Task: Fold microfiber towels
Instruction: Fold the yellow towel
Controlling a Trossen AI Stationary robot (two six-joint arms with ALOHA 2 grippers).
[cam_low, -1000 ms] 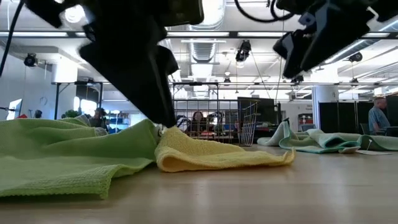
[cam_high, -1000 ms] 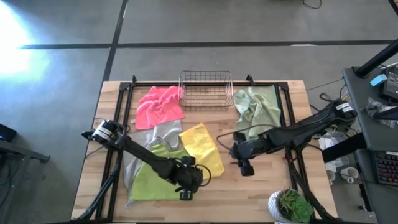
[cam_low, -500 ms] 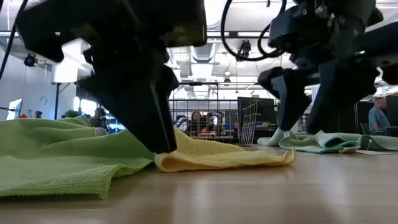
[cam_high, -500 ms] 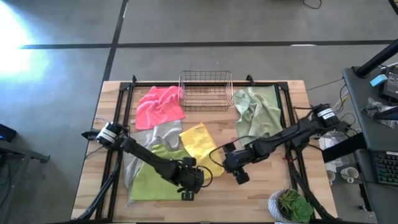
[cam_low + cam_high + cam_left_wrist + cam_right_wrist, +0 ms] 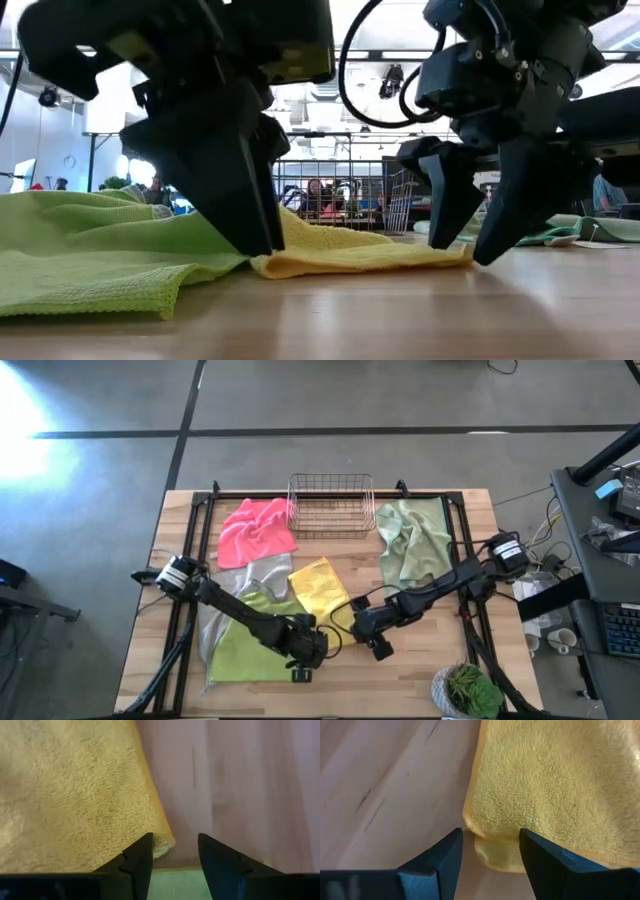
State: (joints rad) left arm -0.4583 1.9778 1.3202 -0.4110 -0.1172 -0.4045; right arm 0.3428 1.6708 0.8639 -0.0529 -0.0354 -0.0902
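A yellow towel (image 5: 322,592) lies flat at the table's middle, its left edge resting on the lime green towel (image 5: 240,650). Pink (image 5: 258,528) and grey (image 5: 245,575) towels lie to the left, and a sage green towel (image 5: 410,538) at the far right. My left gripper (image 5: 170,855) stands open, low over the yellow towel's near left corner (image 5: 162,842). My right gripper (image 5: 490,845) stands open, its fingers either side of the near right corner (image 5: 492,852), tips close to the table in the low view (image 5: 462,250). My left gripper slants down from the table's left with the yellow towel's near left corner between its open fingers; I cannot tell whether a fingertip (image 5: 262,248) touches the cloth. My right gripper slants down from the right around the near right corner; I cannot tell whether it touches.
A copper wire basket (image 5: 330,505) stands at the far middle edge. A potted plant (image 5: 468,690) sits at the near right corner. Bare wood (image 5: 420,660) lies near the front, right of the yellow towel. Black rails (image 5: 465,550) run along the table's sides.
My right gripper has come down and toward the table's near left, rolling a little, and now stands over the yellow towel's near right corner. It has stayed open. The towels lie as before.
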